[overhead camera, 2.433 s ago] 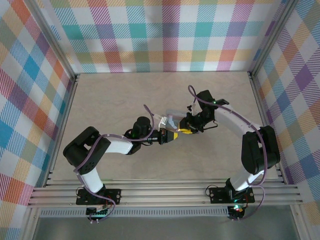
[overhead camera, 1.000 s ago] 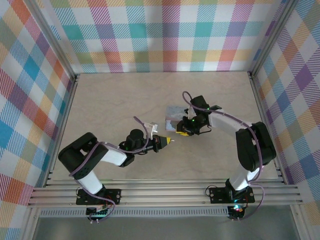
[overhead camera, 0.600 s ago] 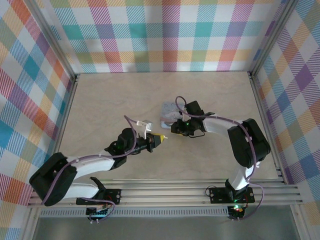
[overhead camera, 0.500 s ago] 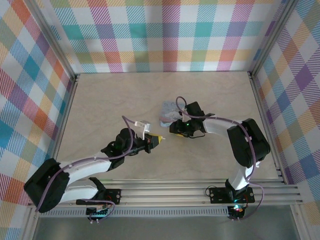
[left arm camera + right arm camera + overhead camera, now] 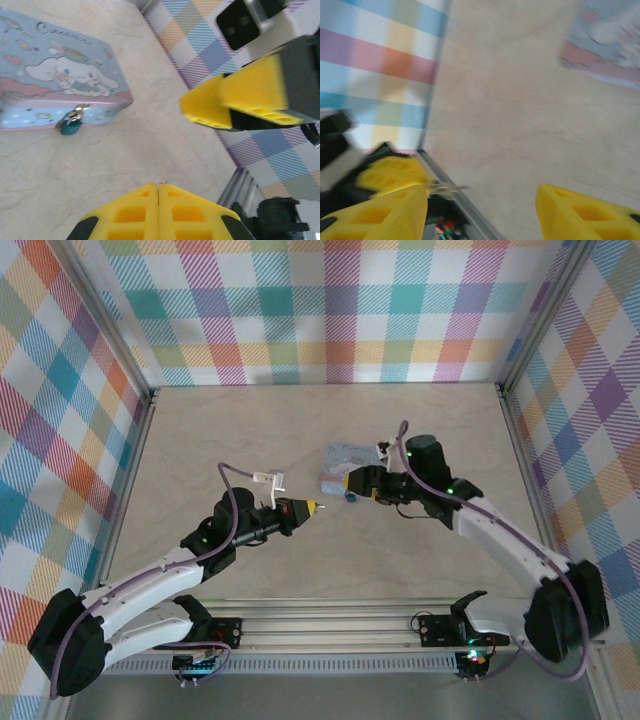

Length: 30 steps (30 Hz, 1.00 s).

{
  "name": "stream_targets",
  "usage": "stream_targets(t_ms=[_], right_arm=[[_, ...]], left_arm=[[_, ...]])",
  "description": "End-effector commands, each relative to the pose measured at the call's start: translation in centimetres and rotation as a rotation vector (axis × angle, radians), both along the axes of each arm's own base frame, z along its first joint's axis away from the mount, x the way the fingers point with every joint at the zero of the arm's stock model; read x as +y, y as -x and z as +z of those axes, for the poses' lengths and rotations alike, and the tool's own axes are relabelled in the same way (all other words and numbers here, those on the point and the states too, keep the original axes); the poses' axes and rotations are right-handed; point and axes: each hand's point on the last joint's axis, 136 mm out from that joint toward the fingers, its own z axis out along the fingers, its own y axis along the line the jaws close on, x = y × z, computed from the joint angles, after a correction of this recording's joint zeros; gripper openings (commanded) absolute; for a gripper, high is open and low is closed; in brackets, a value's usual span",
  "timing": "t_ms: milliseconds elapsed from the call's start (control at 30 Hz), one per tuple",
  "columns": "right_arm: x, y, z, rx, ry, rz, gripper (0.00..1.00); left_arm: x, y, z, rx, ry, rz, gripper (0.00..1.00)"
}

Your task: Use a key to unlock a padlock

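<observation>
Silvery key (image 5: 447, 188) sliver between left yellow fingers (image 5: 132, 212); rounded bluish padlock (image 5: 70, 128).

the top external camera looks down from high above the near edge, far off, taking in the whole table (image 5: 220, 440). the left wrist camera sits close over the left gripper (image 5: 158, 186), facing low across to the tin box (image 5: 55, 85) and the right gripper (image 5: 200, 107). the blurred right wrist camera faces the opposite way, toward the left gripper (image 5: 422, 181) and its key (image 5: 449, 188). all three views share the tin box.
</observation>
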Motion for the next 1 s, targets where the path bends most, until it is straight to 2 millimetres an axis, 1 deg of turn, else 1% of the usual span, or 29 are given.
stream_targets(t_ms=[0, 67, 133, 233, 300, 400, 500, 700, 967], right_arm=[[0.7, 1.4, 2.4, -0.017, -0.133, 0.042, 0.57], [0.9, 2.0, 3.9, -0.038, -0.192, 0.059, 0.55], [1.1, 2.4, 4.8, -0.047, -0.226, 0.083, 0.55], [1.6, 3.3, 5.5, -0.059, -0.248, 0.119, 0.55], [2.0, 3.7, 5.9, -0.070, -0.261, 0.137, 0.52], [2.5, 4.0, 6.2, -0.077, -0.268, 0.153, 0.44], [2.8, 4.2, 6.4, -0.078, -0.281, 0.163, 0.37], [3.4, 4.4, 6.6, -0.081, -0.290, 0.186, 0.35], [4.1, 4.5, 6.8, -0.075, -0.294, 0.217, 0.25]], left_arm=[[-0.9, 0.1, 5.1, -0.020, 0.192, -0.037, 0.00], [-1.0, 0.1, 6.4, -0.022, 0.249, -0.039, 0.00], [-1.0, 0.2, 7.5, -0.025, 0.295, -0.046, 0.00], [-1.2, 0.3, 8.7, -0.020, 0.346, -0.054, 0.00], [-1.2, 0.3, 9.4, -0.023, 0.375, -0.060, 0.00], [-1.3, 0.5, 10.2, -0.030, 0.394, -0.068, 0.00], [-1.4, 0.6, 10.3, -0.031, 0.393, -0.074, 0.00], [-1.8, 0.7, 10.2, -0.027, 0.391, -0.084, 0.00], [-1.8, 0.8, 10.1, -0.025, 0.391, -0.081, 0.00]])
